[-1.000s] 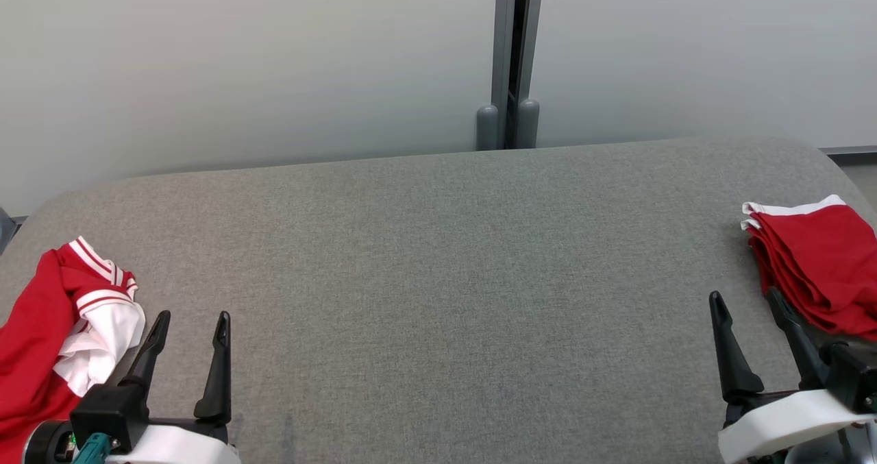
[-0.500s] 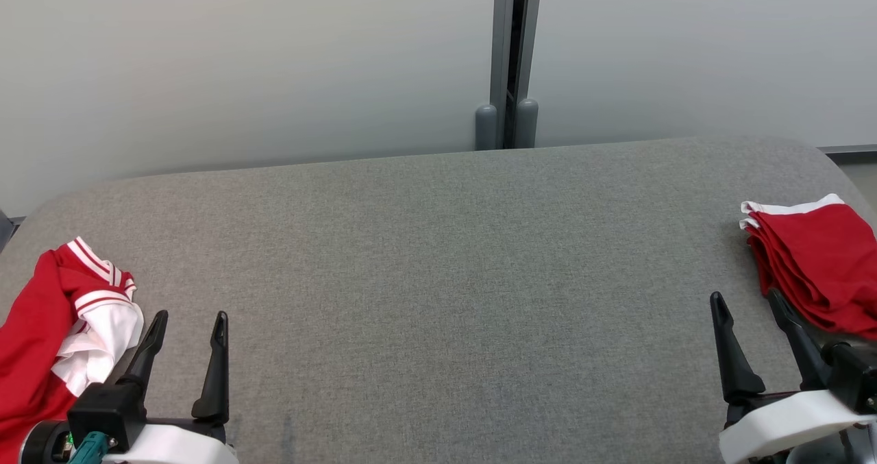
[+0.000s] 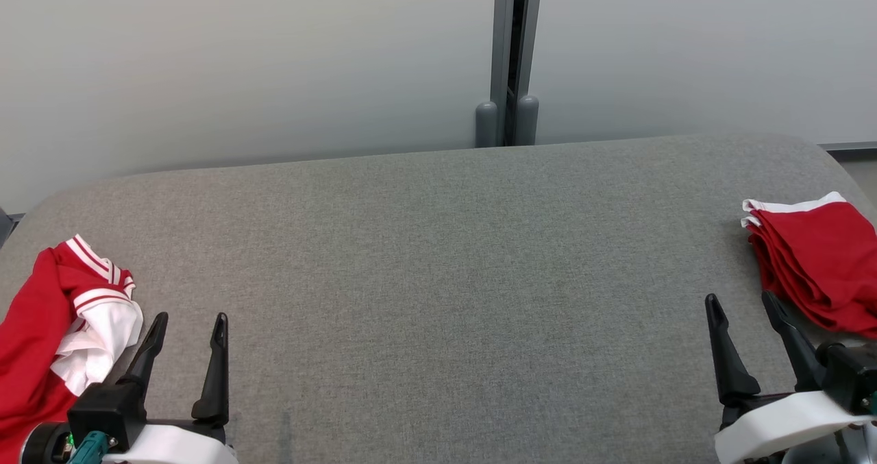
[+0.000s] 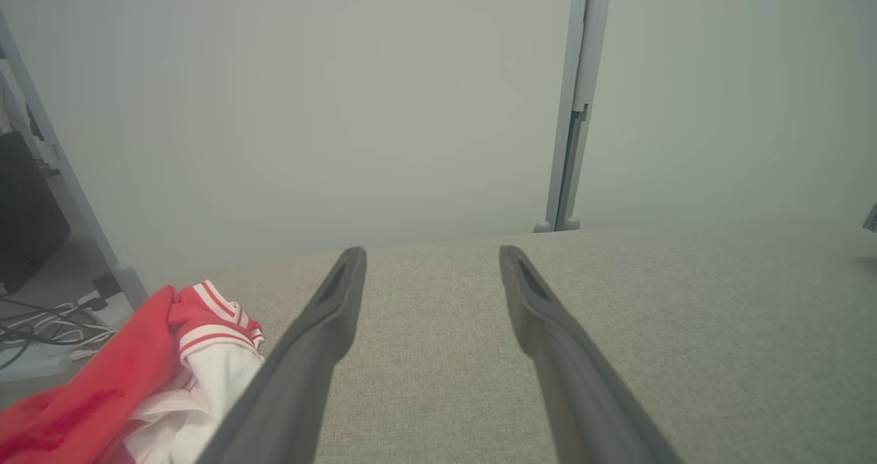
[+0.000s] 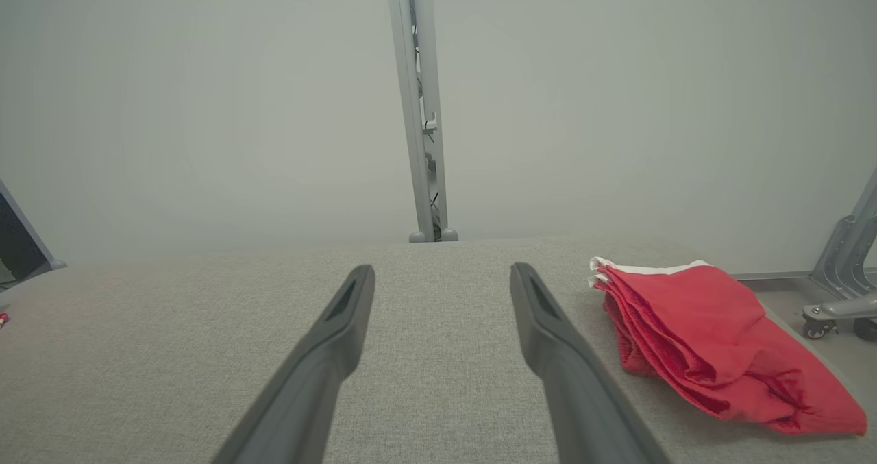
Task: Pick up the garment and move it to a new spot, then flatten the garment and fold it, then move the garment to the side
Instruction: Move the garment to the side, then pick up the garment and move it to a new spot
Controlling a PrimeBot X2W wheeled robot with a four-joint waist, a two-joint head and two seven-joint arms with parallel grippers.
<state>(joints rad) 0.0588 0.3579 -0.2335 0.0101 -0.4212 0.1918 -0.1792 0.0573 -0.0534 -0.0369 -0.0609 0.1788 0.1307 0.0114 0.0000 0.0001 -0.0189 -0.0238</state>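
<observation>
Lying beside left tool (image 3: pixel 190 319): crumpled garment (image 3: pixel 34 340).

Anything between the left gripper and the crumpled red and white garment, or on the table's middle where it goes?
Nothing visible. The open left gripper sits just right of the crumpled red and white garment, with only grey fabric tabletop between them and across the middle.
</observation>
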